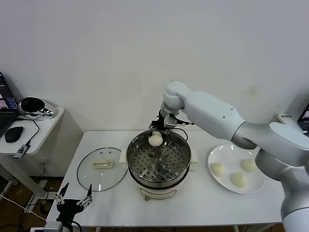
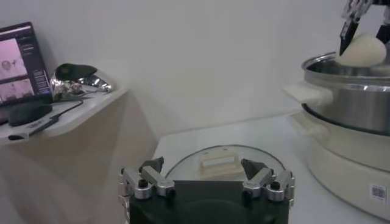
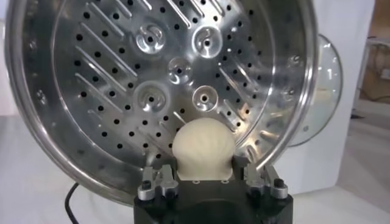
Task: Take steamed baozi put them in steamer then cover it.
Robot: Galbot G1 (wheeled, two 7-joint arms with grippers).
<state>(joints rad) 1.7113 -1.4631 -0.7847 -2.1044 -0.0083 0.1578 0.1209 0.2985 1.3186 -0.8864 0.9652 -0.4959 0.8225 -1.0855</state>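
Cream-white and smooth, the baozi (image 3: 203, 148) sits pinched between the fingers of the right end effector (image 1: 160, 131), held at the far rim of the steamer (image 1: 136, 145), just above its perforated steel floor. It looks soft and light, a dough skin that would likely dent or tear under a hard squeeze and may cling a little to the pads, so a gentle grip across its widest part, as here, seems the right hold; letting go close to the floor should keep it from rolling. Three more baozi (image 1: 238, 179) lie on the white plate (image 1: 214, 157) on the robot's right side of the surface, near each other, and each would best be taken from above at its sides.

The cover (image 1: 87, 169) lies flat on the surface just beside the steamer on the robot's left. Glass with a metal rim, it is probably heavier, stiff, slick and breakable; its bar handle (image 1: 103, 165) is the sensible place to grasp. The left end effector (image 2: 206, 184) hangs near the surface's front edge, short of the cover, fingers spread and holding nothing.
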